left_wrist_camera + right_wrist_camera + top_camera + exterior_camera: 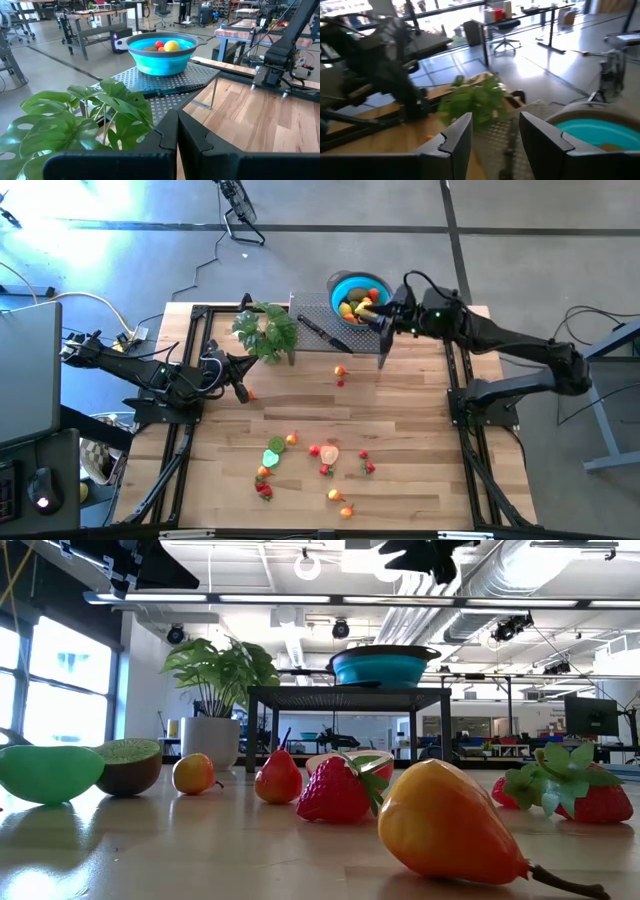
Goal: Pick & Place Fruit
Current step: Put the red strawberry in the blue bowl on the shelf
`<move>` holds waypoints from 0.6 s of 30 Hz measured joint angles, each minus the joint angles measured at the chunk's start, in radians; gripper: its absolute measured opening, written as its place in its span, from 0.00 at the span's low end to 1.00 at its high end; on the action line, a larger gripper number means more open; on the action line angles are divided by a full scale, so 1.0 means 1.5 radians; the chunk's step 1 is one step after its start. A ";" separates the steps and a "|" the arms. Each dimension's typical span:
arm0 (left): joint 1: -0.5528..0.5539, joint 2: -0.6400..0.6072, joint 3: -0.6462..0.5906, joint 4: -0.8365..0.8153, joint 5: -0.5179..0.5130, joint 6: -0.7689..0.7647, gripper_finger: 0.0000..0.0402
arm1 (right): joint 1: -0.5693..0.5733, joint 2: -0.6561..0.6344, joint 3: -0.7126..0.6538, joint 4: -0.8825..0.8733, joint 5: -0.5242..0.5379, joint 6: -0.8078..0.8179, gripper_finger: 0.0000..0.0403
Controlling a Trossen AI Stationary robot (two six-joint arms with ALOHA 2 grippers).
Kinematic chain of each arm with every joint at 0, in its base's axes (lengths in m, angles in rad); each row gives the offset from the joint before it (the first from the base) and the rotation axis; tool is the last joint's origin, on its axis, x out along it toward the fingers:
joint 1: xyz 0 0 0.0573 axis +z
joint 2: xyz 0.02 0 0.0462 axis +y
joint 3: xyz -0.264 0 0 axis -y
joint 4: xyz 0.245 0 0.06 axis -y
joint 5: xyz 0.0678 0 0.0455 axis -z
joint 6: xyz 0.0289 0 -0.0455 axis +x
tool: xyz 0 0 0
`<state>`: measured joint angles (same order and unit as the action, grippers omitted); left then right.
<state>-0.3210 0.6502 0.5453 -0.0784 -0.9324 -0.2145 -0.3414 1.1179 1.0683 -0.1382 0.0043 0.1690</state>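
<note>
Two arms flank a wooden table [400,410]. On a perforated stand [320,320] at the far edge, a blue bowl [345,283] holds several fruits; a plant [266,330] stands beside it. The right gripper [384,320] hovers beside the bowl, fingers apart, empty. The left gripper [243,377], fingers together, waits near the plant. More fruit [322,460] lies scattered along the near side.

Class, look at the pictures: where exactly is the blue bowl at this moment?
In the high view the round blue bowl sits on the perforated metal stand at the table's far edge, just beside the right gripper, with the leafy green plant to its left.
</note>
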 joint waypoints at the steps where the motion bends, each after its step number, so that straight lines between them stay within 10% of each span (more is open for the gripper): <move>1: 0.000 0.000 0.000 0.000 0.001 0.000 0.00 | 0.011 0.000 0.000 0.000 -0.001 0.006 0.39; 18: 0.000 0.000 0.000 0.000 0.001 -0.021 0.00 | 0.202 0.000 0.000 0.000 0.058 0.055 0.39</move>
<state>-0.3207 0.6498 0.5453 -0.0780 -0.9314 -0.2454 -0.0391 1.1183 1.0683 -0.1383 0.0908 0.2516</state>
